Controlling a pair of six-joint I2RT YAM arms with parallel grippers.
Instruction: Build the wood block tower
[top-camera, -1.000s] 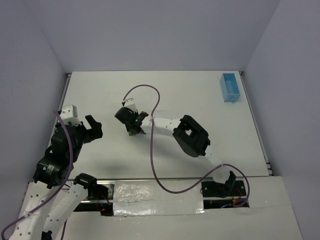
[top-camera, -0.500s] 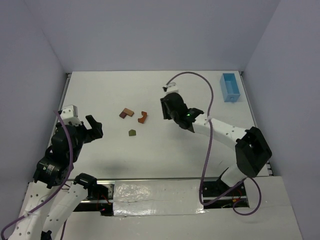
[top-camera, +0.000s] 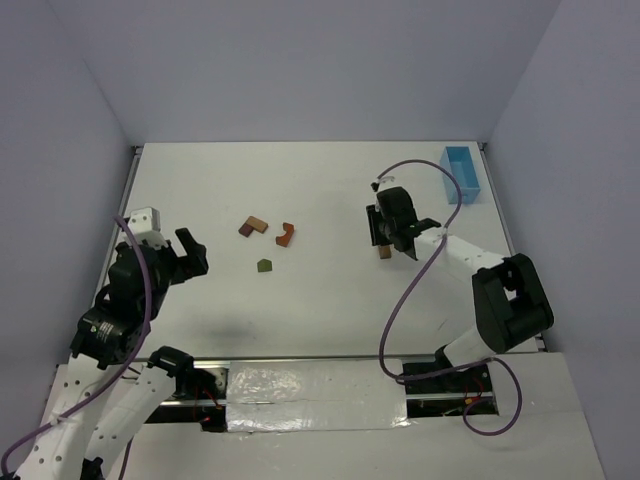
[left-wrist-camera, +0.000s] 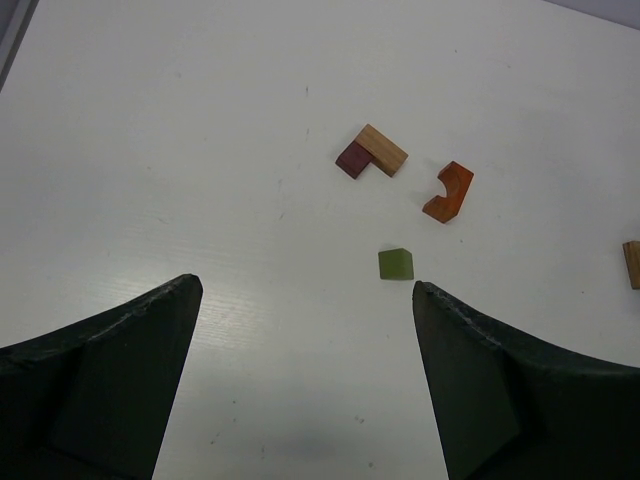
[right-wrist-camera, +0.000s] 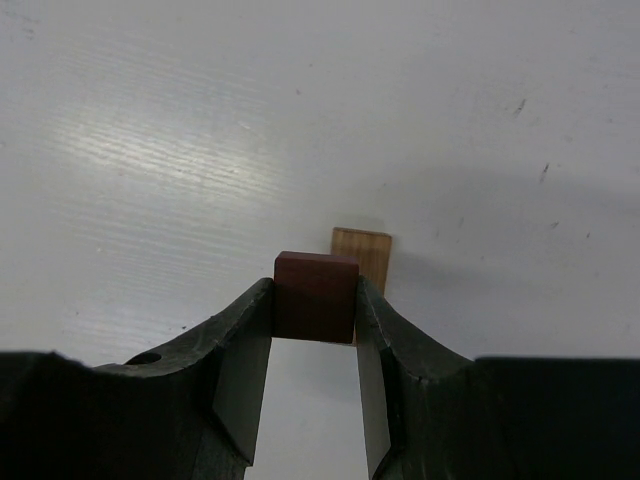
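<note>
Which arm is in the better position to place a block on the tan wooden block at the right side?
Right. The right arm's jaws grip a dark reddish-brown wooden block close to the tan wooden block. The left arm's jaws are open, empty and far away.

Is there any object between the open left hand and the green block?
Nothing visible stands in the way. In the left wrist view, only table lies between the left hand and the green block; the orange arch lies beyond it.
</note>
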